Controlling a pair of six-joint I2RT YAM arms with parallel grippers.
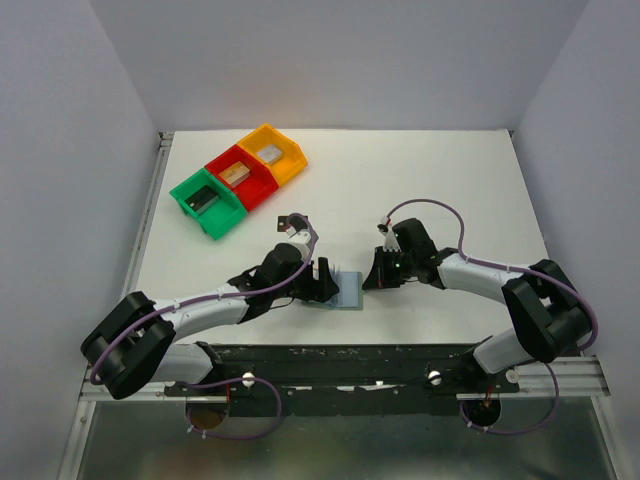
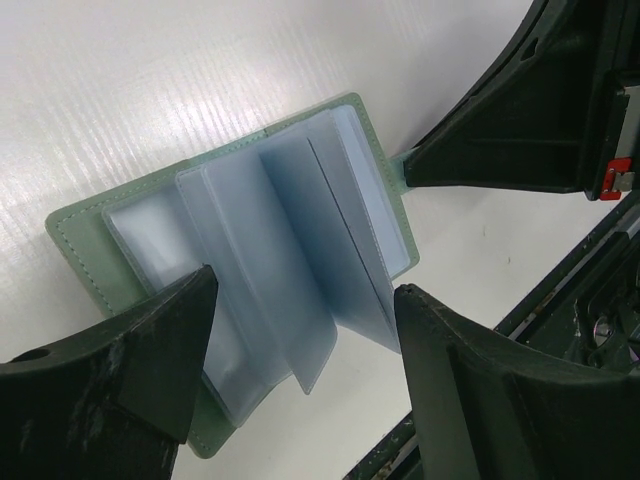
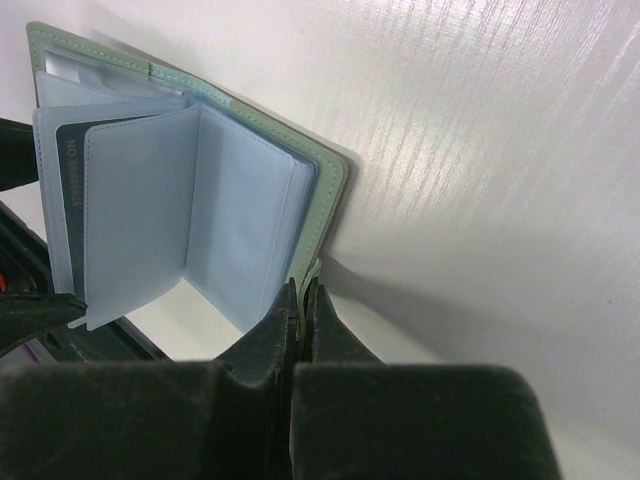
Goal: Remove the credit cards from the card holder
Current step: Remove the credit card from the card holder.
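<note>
The grey-green card holder (image 1: pixel 349 291) lies open on the white table between my two grippers, its pale blue sleeves fanned upward (image 2: pixel 280 200). One black card (image 3: pixel 68 185) shows inside a sleeve in the right wrist view; the other cards are hidden. My right gripper (image 3: pixel 303 285) is shut on the holder's little tab (image 3: pixel 320 268) at its right edge (image 1: pixel 372 278). My left gripper (image 2: pixel 302 290) is open, its fingers either side of the sleeves' near ends, at the holder's left side (image 1: pixel 322 286).
Green (image 1: pixel 207 203), red (image 1: pixel 240 177) and yellow (image 1: pixel 271 153) bins with a black, a tan and a grey block stand in a diagonal row at the back left. The black rail at the table's near edge (image 1: pixel 350 355) lies just below the holder.
</note>
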